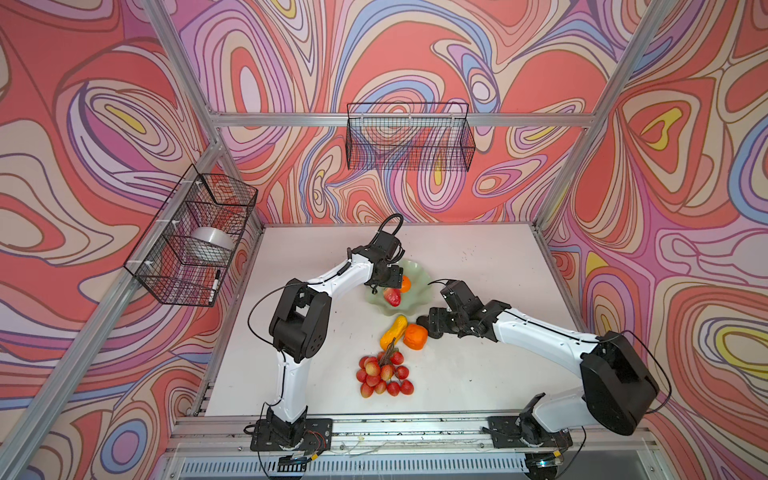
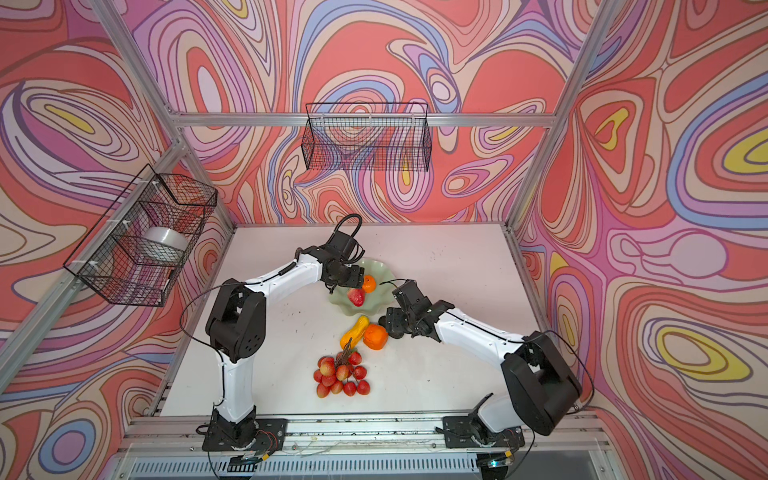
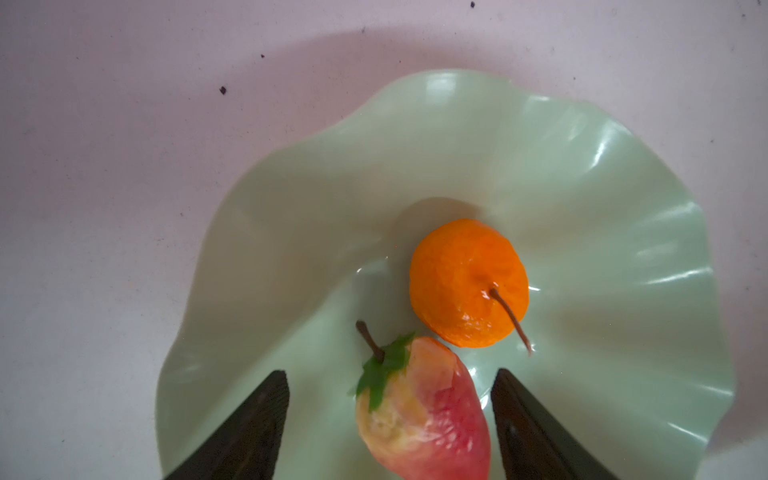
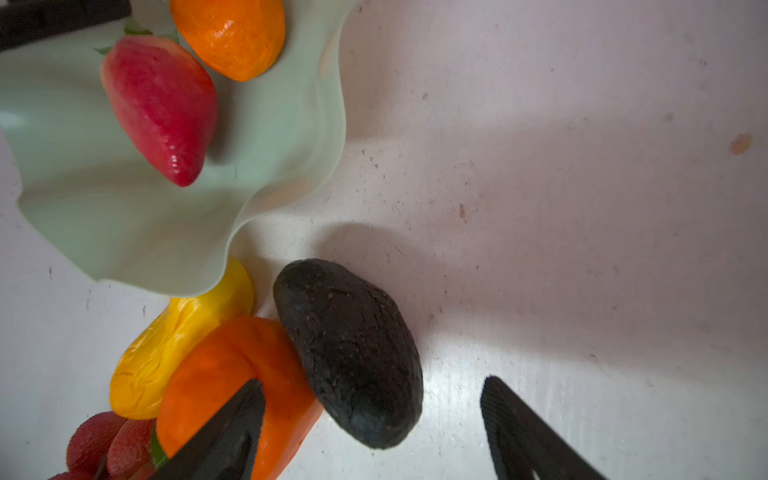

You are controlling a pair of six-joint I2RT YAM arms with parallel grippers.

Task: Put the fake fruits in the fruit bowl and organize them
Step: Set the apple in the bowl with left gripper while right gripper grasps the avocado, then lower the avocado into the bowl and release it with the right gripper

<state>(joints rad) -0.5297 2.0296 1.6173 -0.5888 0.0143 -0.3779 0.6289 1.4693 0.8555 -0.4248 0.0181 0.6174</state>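
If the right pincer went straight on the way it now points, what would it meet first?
The right pincer would likely meet the dark avocado first; it lies between the open jaws, though depth is unclear.

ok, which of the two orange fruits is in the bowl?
The round orange one with a stem, in the bowl beside the red fruit. The blocky orange one sits on the table.

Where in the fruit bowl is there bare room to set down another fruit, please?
The fruit bowl is bare on the side towards the right claw and along its near rim. Its middle is crowded: round orange and red-yellow fruit lie side by side, the open left claw above them.
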